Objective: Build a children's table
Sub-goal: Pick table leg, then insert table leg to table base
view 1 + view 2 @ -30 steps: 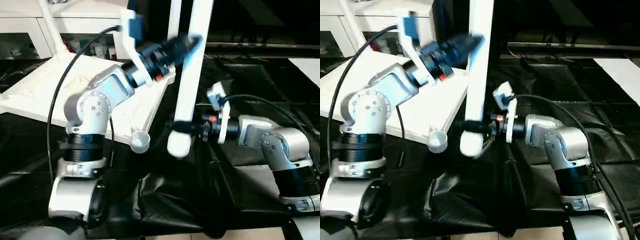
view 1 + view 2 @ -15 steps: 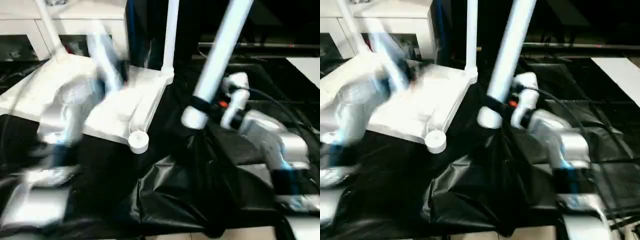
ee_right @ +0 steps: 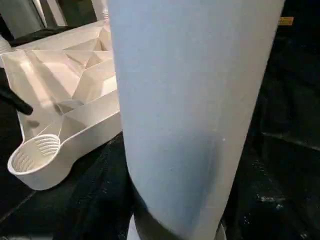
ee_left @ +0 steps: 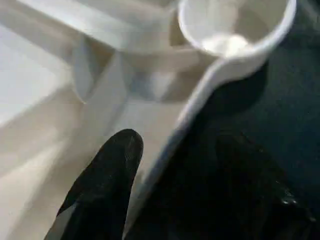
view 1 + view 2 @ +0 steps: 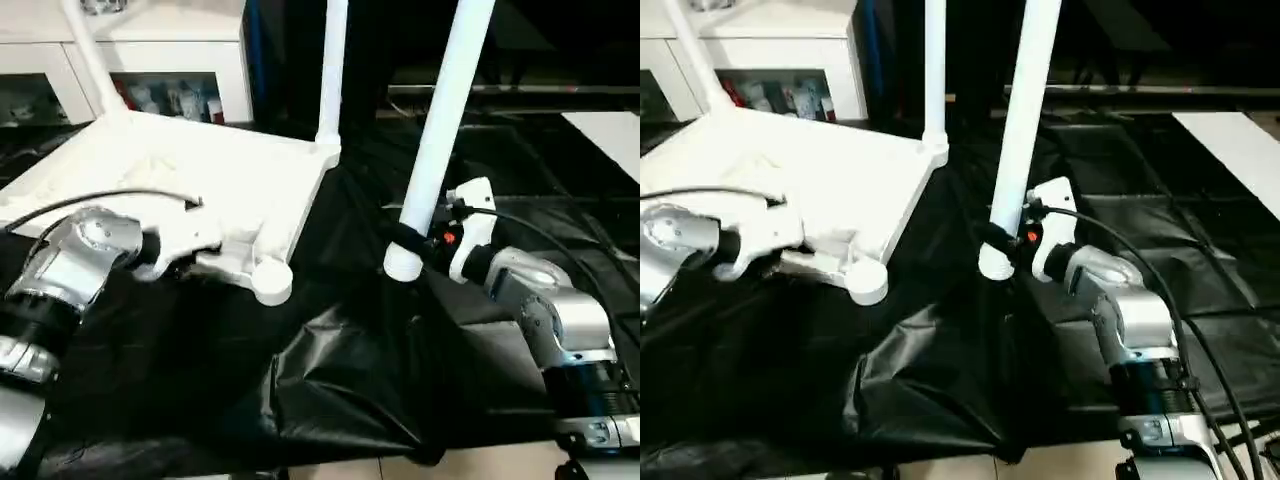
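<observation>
The white tabletop [image 5: 180,170] lies underside up on the black cloth, its ribs showing. Two white legs stand in its far corner sockets, one at the far left [image 5: 90,50] and one at the far right [image 5: 330,70]. The near corner socket [image 5: 272,283] is empty. My right gripper [image 5: 405,242] is shut on a third leg [image 5: 440,130] near its lower end, holding it almost upright, right of the tabletop. My left gripper [image 4: 175,190] is open at the tabletop's near edge, one finger [image 4: 107,185] inside the rim and the other outside it.
Crumpled black cloth [image 5: 350,380] covers the work table and bunches up near the front edge. White cabinets [image 5: 150,50] stand behind the tabletop. A black cable [image 5: 560,250] loops over my right forearm.
My left arm has swung down from the held leg to the tabletop's near edge. My right gripper has carried the leg to the right and tilted it. The camera has shifted too.
</observation>
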